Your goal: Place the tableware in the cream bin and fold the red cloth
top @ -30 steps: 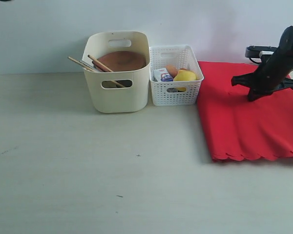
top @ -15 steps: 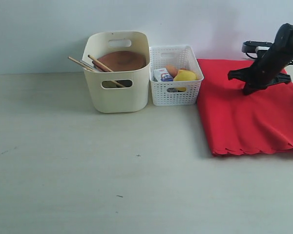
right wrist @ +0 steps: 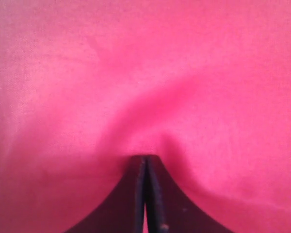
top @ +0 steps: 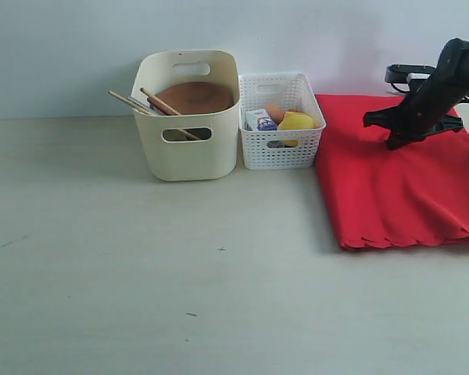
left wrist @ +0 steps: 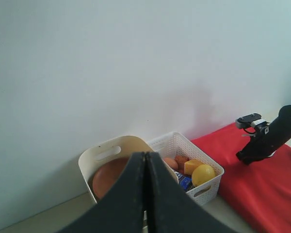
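Only its wrist view is showing the right pincer pressing puckered cloth, cut off at 6 o'clock. The left pincer, closed empty, is hiding part of the bin at 6 o'clock.

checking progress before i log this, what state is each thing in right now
cream bin: upright, holding round brown plate, chopsticks poking over its rim
white lattice basket: upright, holds lemon and other food
red cloth: spread out, puckered where the right gripper presses it
right gripper: shut, empty, pressing on the red cloth
left gripper: shut, empty
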### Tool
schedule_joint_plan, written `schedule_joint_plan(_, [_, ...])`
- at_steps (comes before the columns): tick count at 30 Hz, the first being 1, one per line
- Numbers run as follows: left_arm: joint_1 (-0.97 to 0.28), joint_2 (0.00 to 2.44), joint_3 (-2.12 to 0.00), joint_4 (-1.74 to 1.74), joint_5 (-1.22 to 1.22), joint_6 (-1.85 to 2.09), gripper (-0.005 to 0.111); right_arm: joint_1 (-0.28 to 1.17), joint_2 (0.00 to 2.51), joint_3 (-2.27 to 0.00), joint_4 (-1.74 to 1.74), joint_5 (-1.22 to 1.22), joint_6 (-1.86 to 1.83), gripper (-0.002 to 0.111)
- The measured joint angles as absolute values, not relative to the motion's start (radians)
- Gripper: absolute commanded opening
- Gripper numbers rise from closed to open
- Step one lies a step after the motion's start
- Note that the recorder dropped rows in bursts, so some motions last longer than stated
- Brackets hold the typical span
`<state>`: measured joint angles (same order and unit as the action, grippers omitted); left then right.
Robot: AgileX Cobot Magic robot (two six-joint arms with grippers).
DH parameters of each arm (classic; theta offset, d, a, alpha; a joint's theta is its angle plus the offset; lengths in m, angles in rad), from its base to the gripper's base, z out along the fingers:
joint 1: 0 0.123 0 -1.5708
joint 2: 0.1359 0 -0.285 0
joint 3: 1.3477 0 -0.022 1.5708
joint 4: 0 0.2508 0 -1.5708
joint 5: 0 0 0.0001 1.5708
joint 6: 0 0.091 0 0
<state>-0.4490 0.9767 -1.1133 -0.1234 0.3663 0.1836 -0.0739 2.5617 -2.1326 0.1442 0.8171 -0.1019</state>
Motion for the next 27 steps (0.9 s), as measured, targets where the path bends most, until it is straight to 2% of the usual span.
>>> schedule_joint_plan(15, [-0.449,1.041,-1.113,-0.123,0.364,0.184,0.000,-0.074,2.388,-2.112,0.147,0.945,-0.126,0.000])
schedule_joint_plan(27, [-0.449,1.167,-1.113,-0.123,0.364,0.184,0.000,-0.074,2.064,-1.746,0.137,0.880,-0.128,0.000])
